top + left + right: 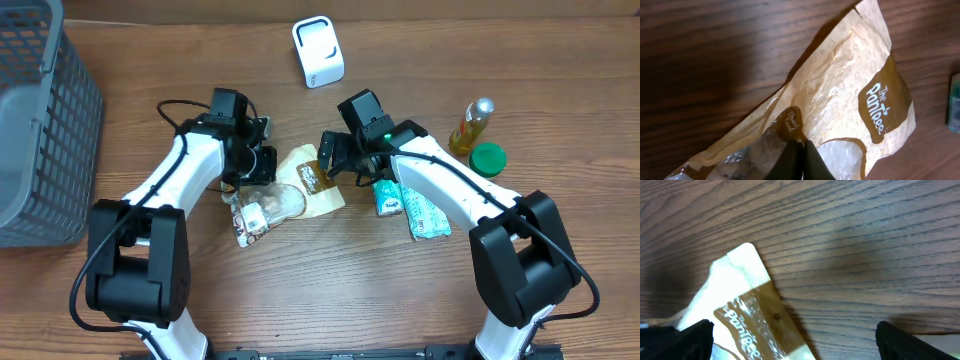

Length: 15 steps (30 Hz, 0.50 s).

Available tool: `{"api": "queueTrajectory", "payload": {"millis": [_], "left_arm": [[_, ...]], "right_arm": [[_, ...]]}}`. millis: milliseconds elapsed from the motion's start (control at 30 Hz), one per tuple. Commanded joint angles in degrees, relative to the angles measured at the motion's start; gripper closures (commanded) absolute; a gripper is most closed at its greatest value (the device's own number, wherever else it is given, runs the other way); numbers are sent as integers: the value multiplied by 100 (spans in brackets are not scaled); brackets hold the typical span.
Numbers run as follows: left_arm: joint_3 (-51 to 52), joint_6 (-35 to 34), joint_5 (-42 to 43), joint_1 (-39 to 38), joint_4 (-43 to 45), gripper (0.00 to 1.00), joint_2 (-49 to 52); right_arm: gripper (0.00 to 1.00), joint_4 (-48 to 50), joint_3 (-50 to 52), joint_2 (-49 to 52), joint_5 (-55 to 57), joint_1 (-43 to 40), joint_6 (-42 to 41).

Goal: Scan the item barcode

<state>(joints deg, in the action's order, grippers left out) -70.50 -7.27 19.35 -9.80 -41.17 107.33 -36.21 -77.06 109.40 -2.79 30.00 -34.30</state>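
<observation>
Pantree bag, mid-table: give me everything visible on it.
The Pantree bag is a flat, crinkled film pouch. It is cream with faint printed doodles, brown panels with white "The Pantree" lettering, and clear window areas toward one end. It lies diagonally on the wooden table between the arms. The left gripper is shut, apparently pinching the windowed end. The right gripper hangs open over the other end. A white label, apparently with a square printed code, shows on the upward face.

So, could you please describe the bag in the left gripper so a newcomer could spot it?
On the wooden table, look at the very middle. The bag lies there, pinched by the left gripper. Unlike the teal packets beside it, it is cream and brown, lettered "The Pantree".
</observation>
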Motion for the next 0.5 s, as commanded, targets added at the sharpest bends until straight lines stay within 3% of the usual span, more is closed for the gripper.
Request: {"api": "queueTrajectory", "payload": {"millis": [0,267,467], "left_arm": [[-234,44,166,28,-175,96,76],[-1504,46,153,203,-1467,91,76],[-1742,254,-389,229,-2430,70,79]], "right_arm": [[0,-15,0,2,-37,-11,20],[0,-13,0,2,-116,-13,22],[0,-11,0,2,-114,-13,24]]}}
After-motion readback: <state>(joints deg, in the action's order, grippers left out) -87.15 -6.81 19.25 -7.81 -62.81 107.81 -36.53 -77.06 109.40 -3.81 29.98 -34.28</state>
